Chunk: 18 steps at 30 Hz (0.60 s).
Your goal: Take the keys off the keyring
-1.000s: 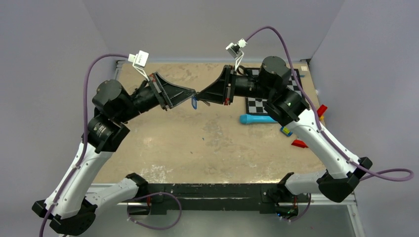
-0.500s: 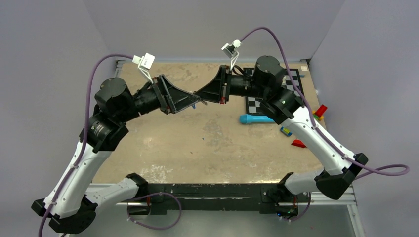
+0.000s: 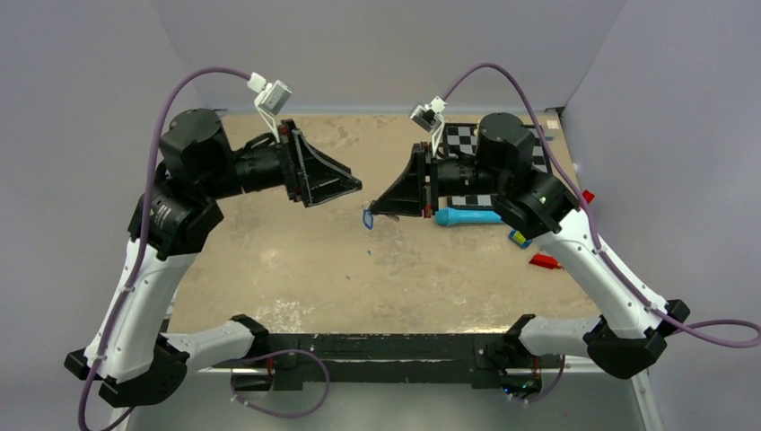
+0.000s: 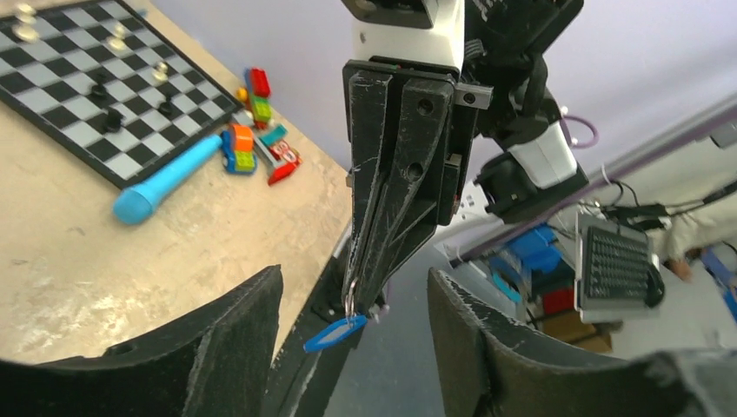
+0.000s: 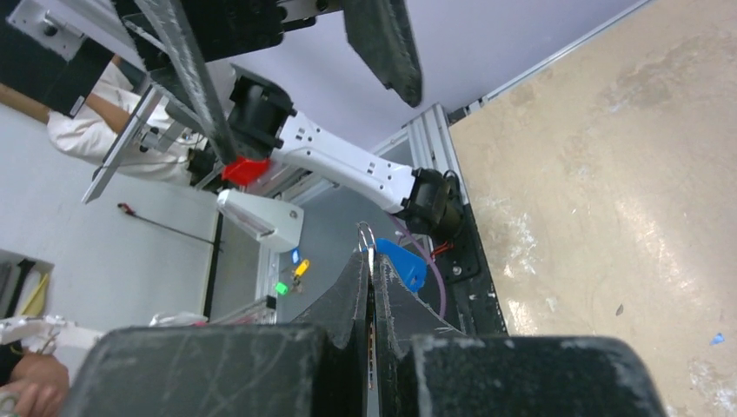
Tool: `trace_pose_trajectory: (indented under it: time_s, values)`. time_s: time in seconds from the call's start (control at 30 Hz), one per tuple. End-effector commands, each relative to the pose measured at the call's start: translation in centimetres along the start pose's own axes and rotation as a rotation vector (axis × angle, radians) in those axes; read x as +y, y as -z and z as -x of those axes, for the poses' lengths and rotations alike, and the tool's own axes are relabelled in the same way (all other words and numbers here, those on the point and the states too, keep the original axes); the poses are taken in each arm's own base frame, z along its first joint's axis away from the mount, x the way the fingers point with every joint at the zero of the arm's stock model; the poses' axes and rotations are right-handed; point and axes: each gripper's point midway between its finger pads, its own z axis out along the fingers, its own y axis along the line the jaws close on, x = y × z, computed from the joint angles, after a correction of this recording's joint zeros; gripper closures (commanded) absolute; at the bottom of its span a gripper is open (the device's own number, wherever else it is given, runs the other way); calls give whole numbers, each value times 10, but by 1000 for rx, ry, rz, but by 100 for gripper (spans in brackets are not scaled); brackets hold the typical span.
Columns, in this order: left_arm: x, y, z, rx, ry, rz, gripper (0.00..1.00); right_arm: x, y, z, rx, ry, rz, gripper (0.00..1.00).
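Observation:
My right gripper (image 3: 374, 212) hangs above the middle of the table, shut on the keyring's thin metal loop (image 5: 367, 233). A bright blue oval tag (image 3: 367, 219) dangles from the loop just below the fingertips (image 4: 335, 334). The keys are too small to tell apart from the loop. My left gripper (image 3: 356, 187) stands open a short way up and left of the right one, touching nothing. In the left wrist view its two black fingers (image 4: 235, 347) frame the right gripper's tip and the tag, with clear gaps on both sides.
A chessboard (image 3: 462, 135) lies at the back right under the right arm. In front of it lies a light-blue tube-shaped tool (image 3: 467, 216). A small blue-and-yellow block (image 3: 519, 238) and red pieces (image 3: 543, 261) sit near the right edge.
The left gripper, shut at the right gripper's tip a second ago, has opened. The right gripper has moved down and nearer, still holding the keyring.

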Motion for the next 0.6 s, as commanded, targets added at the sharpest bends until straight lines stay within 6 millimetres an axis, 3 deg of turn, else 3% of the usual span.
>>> trace_pose_trajectory:
  time_s: [0.0,0.13,0.57]
  values:
    - [-10,-5,-19,144,-36,-134,37,20,10,-7,56,65,66,100]
    - [-10,-8,-29,195,-21,-174,46,22,11,-5,57,74,72,100]
    - [-7,-8,-50,265,16,-191,59,22,8,1,53,83,71,100]
